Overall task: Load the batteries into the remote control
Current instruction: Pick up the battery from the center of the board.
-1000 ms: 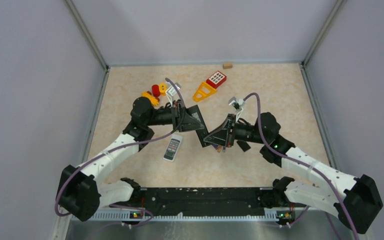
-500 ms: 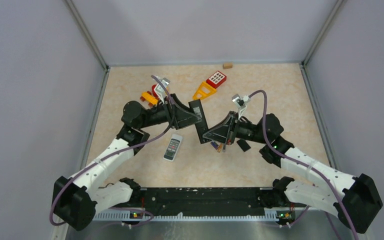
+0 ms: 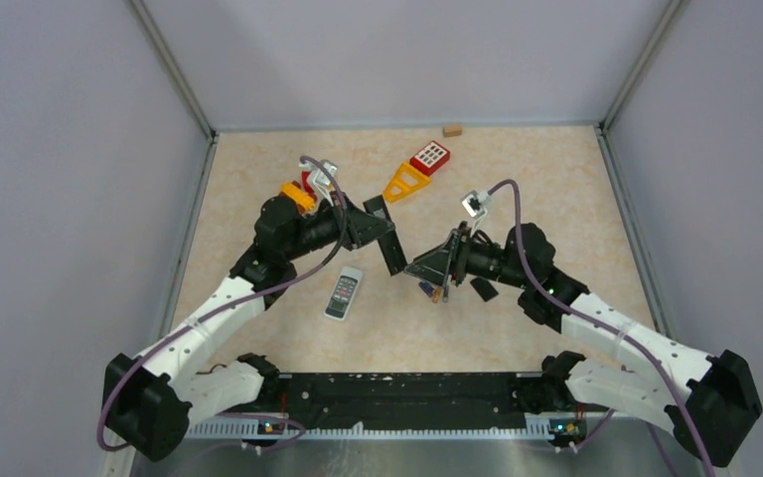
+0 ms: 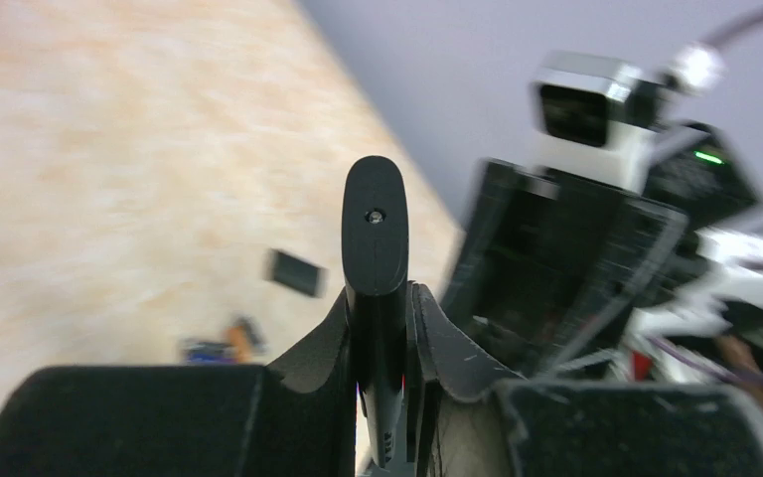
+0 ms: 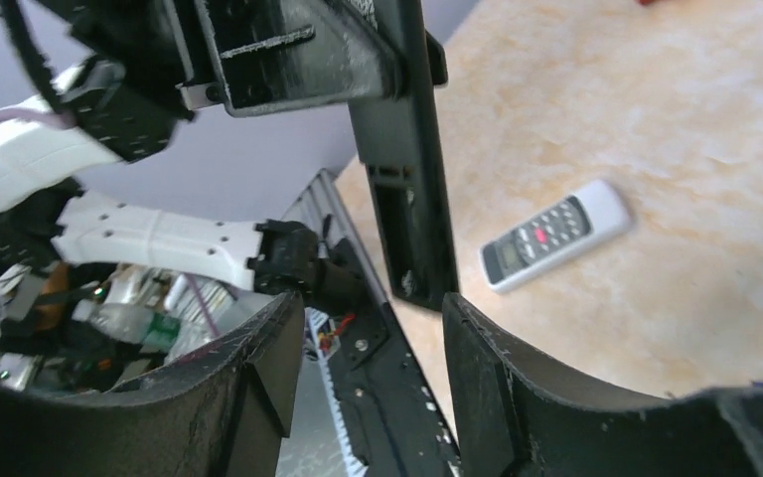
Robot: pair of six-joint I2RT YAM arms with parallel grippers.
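A beige table (image 3: 566, 189), walled in grey, is seen from above, with two arms reaching in from 6 o'clock. The black remote (image 4: 375, 214) is pinched edge-on between the pressed-together fingers of the left gripper (image 4: 389, 308) and is held up over the middle of the table, tilted, its lower end pointing toward 5 o'clock. An open recess is shown in its lower half in the right wrist view. The right gripper (image 5: 370, 303) is about half open with nothing between its fingers, and is set just beside the remote's lower end without clear contact. The batteries (image 3: 432, 290) are left lying on the table under the right gripper, at 5 o'clock from the table's middle; a bluish one and an orange-brown one can be made out, the rest being too small to tell. A small black cover (image 3: 484, 289) is laid at 3 o'clock of them, near by. A white remote (image 3: 343, 293) is laid face up at 8 o'clock. A red keypad toy (image 3: 430, 157) and a yellow triangular piece (image 3: 404, 183) are found at 12 o'clock, with a wooden block (image 3: 451, 129) at the far edge.
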